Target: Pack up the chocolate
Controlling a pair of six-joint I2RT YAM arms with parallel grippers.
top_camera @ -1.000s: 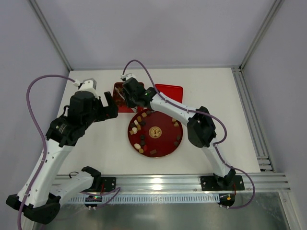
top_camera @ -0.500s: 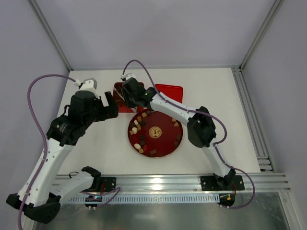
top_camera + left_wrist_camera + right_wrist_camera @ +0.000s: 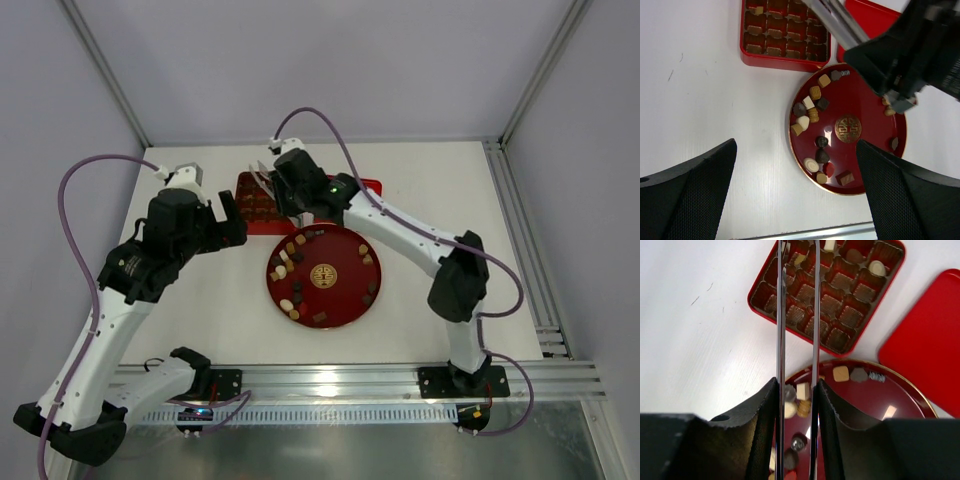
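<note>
Fingers (image 3: 690, 200) of the left gripper (image 3: 796, 147) stand spread wide with nothing between them. In the top view this gripper (image 3: 232, 222) hangs off the left side of the red plate (image 3: 345, 295), above the white table (image 3: 200, 300) and clear of the rim. Seen from its wrist camera, the plate (image 3: 865, 150) lies far below the gap between the two black fingers.

The chocolate (image 3: 813, 115) sits mostly on the plate. A loose band of dark, tan and cream pieces runs down the plate's left half, from the far rim to the near rim. A couple more pieces lie at the right rim. No finger touches any of them.

The right gripper (image 3: 799, 250) reaches over the plate's far-left rim, and its two long thin metal fingers (image 3: 780, 315) run on past it. They stand a narrow gap apart, parallel, over the red box (image 3: 832, 305), which lies just beyond that rim. The compartment floors show through the gap only toward the tips. Near the tips, a tan chocolate piece (image 3: 799, 259) rests in a compartment between the fingers. It is narrower than the gap and looks clamped by neither. A few more pieces sit in the box's compartments farthest from the plate. Most cells nearer the plate hold only ridged liners.

A red lid (image 3: 925, 340) lies flat beyond the plate's far-right rim, beside the box.
</note>
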